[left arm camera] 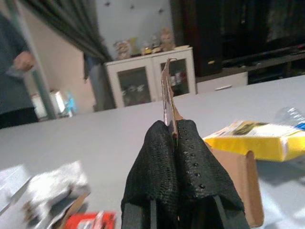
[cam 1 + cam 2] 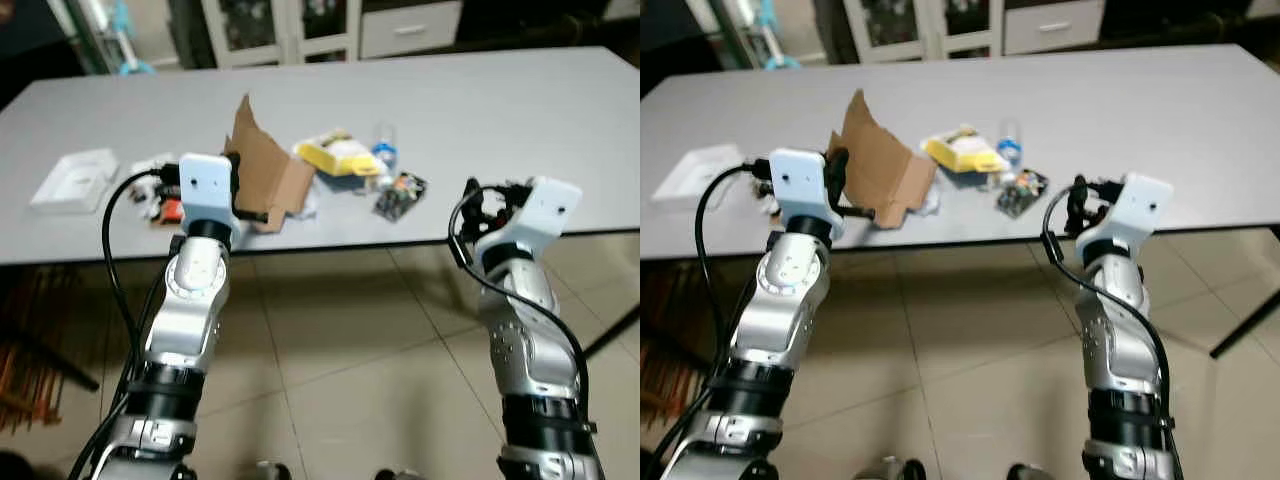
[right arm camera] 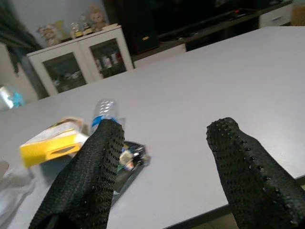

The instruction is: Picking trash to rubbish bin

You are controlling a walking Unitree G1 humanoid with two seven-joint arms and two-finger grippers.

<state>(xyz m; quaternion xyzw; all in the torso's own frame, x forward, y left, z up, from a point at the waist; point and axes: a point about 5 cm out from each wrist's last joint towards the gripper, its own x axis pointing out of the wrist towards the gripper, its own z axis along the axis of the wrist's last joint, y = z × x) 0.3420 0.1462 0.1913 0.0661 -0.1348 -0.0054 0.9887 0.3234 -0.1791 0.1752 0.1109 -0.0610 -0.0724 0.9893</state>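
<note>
- We see a grey table (image 2: 500, 110) with a small heap of trash near its front edge, and tiled floor below it.
- The left gripper (image 1: 174, 131) is at the table's front edge, its 2 black fingers pressed together on the thin edge of a brown cardboard piece (image 2: 262, 165), which stands up tilted from the tabletop.
- In the left wrist view the cardboard edge rises straight up from between the fingers, with a folded flap of the same cardboard lying just past them.
- The right gripper (image 3: 167, 138) is held just short of the table's front edge, well to the right of the heap; its 2 fingers stand wide apart with nothing between them.
- Just beside the cardboard lies a yellow packet (image 2: 338, 155), and next to that a clear plastic bottle (image 2: 384, 148) with a blue label.
- A dark wrapper (image 2: 400, 193) with coloured print lies in front of the bottle, near the table's edge.
- Left of the left gripper we make out a red and white packet (image 1: 90, 222) and crumpled white wrapping (image 1: 52, 183).
- Farther left sits a white box.
- Behind the table stands a white cabinet (image 1: 152, 78) with glass doors, with small figures on top.
- A person's hand (image 1: 23, 61) and dark sleeve show in the left wrist view, beyond the table.
</note>
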